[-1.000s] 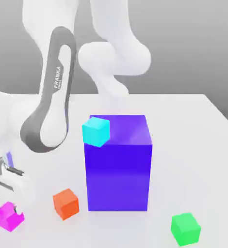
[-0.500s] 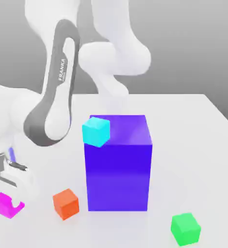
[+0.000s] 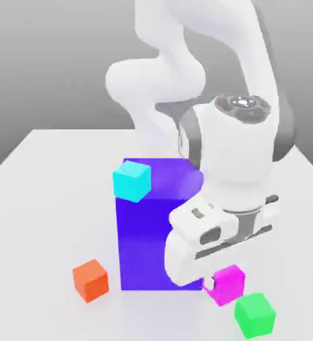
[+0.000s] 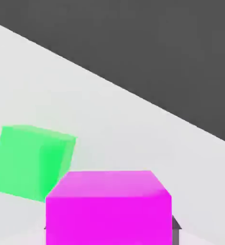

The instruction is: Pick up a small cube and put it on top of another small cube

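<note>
The jaws are clamped on the small matte magenta-pink cube (image 3: 227, 284), carrying it well above the white counter (image 3: 46, 200) near its front edge. The small bright green cube (image 3: 255, 314) sits just beside it, closer to that edge. This looks like the carry step. Next it needs lining up squarely over green, then lowering. The tall blue-purple block (image 3: 146, 233) crowds one side; the small orange cube (image 3: 90, 280) is well apart.
</note>
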Robot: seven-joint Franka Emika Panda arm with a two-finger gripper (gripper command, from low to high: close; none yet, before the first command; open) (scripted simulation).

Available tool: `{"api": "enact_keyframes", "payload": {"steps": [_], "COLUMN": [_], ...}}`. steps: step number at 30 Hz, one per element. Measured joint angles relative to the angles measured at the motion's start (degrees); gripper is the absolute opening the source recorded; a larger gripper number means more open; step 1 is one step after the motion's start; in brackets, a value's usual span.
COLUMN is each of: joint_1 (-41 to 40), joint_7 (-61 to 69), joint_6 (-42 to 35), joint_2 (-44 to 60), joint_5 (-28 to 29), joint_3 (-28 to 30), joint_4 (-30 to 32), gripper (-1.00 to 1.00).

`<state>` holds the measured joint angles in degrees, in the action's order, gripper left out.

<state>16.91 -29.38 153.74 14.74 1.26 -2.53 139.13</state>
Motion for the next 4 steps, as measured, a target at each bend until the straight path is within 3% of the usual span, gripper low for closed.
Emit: {"api": "enact_keyframes", "payload": {"steps": [1, 2, 4], "joint_1": [0.5, 0.8, 0.8], "joint_7": [-0.2, -0.3, -0.3], "joint_6": [1.9, 2.9, 2.9], "joint_2": [2.1, 3.1, 3.1], "joint_5": [0.5, 0.7, 0.7], "joint_3": [-0.1, -0.1, -0.1], "joint_4": [-0.2, -0.3, -0.3], "gripper": [-1.0, 1.0, 1.0]}}
